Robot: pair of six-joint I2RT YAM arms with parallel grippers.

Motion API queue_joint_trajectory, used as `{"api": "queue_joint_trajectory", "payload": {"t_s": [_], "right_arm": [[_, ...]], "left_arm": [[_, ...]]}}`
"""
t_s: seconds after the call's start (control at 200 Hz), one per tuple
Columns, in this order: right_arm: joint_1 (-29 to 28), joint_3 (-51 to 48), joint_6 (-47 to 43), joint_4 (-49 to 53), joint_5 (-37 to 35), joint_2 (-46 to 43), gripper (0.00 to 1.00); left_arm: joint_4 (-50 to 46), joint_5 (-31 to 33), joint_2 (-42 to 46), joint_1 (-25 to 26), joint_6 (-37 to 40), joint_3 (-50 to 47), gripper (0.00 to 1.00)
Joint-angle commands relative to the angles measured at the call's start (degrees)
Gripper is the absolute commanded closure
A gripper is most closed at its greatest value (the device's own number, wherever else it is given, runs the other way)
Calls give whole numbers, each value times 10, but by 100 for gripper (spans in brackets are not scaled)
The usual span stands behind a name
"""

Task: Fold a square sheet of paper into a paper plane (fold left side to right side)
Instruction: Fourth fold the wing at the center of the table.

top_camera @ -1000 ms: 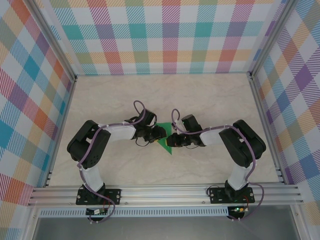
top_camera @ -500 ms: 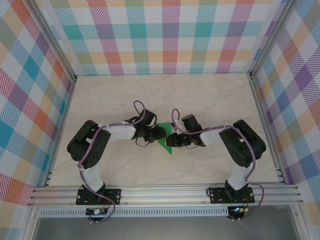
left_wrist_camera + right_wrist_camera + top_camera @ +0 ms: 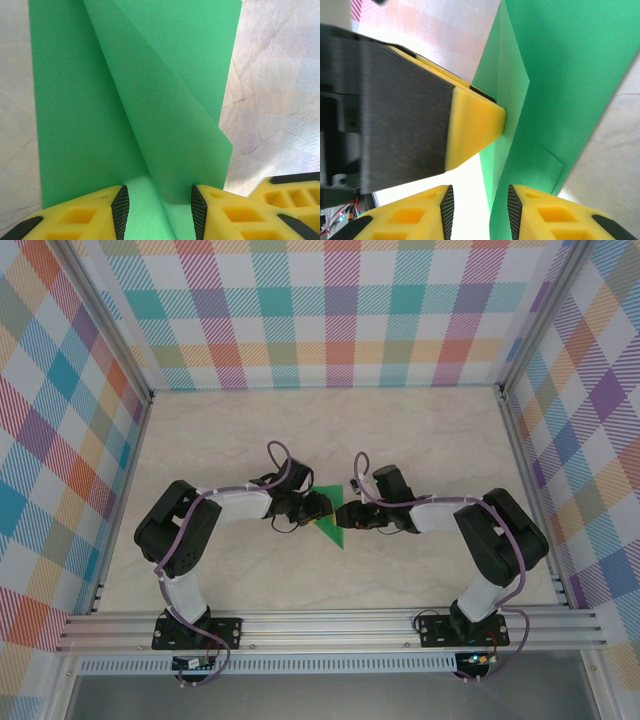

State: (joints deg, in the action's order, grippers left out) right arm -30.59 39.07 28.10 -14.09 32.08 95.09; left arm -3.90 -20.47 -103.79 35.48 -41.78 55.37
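The green sheet of paper (image 3: 333,526) lies mid-table, folded into a narrow wedge with its point toward the near edge. In the left wrist view the paper (image 3: 85,100) has a raised diagonal flap. My left gripper (image 3: 159,207) stands open over it, pads on either side of the flap's lower end. From above, the left gripper (image 3: 322,506) sits at the paper's left edge and the right gripper (image 3: 347,512) at its right edge. My right gripper (image 3: 480,207) is open, with an upright edge of the paper (image 3: 570,75) between its pads, and a left finger (image 3: 470,125) presses the fold just ahead.
The marble-look table (image 3: 420,440) is boxed in by plaid walls (image 3: 330,320) on three sides. An aluminium rail (image 3: 330,625) runs along the near edge by the arm bases. A yellow finger of the right gripper (image 3: 295,187) shows close beside the left one.
The right gripper has opened, letting go of the paper's edge, and its arm has shifted slightly right. The left gripper and the paper have stayed in place.
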Motion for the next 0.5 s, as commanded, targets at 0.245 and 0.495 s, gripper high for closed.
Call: {"api": "queue_joint_trajectory", "payload": {"t_s": [0.245,0.495], "right_arm": [[46,34,63,-27,59,28,70],[46,70,93,-44,66,83,73]], "left_arm": [[-23,18,-11,2,7,6,59],[-23,17,-9,2,7,6,59]]}}
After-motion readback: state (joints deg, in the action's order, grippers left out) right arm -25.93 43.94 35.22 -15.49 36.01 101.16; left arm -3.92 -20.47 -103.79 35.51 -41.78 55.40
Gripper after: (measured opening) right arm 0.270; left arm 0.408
